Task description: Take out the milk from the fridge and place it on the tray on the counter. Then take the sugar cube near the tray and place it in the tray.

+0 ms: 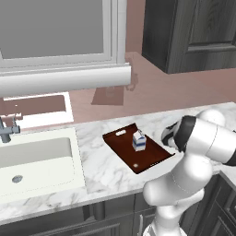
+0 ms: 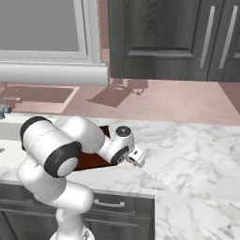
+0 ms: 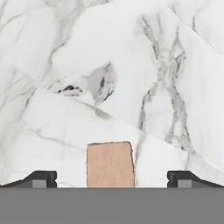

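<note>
While the milk [image 1: 138, 140] stands upright inside the tray [image 1: 154, 159] on the counter [image 1: 106, 170], the first half of the job looks done, and the step in hand, as I judge it, is the pickup of the sugar cube [image 3: 110, 165]. In the hand view the gripper [image 3: 112, 178] looks straight down at the marble, its two dark fingertips [image 3: 40, 178] spread wide with nothing held, and the small tan cube lies on the counter between them, roughly centred in the gap and clear of either tip. In the right base view the hand hangs low over the counter just off the tray's edge, so the tray and the milk lie close behind it, toward the arm's own body. The next move calls for a short straight descent until the tips bracket the cube's sides, then a gentle close; the cube is small, so the tips must stay centred on it or it may be nudged aside. After that it needs a lift and a short carry back over the low rim, set down in bare tray floor away from the carton.
</note>
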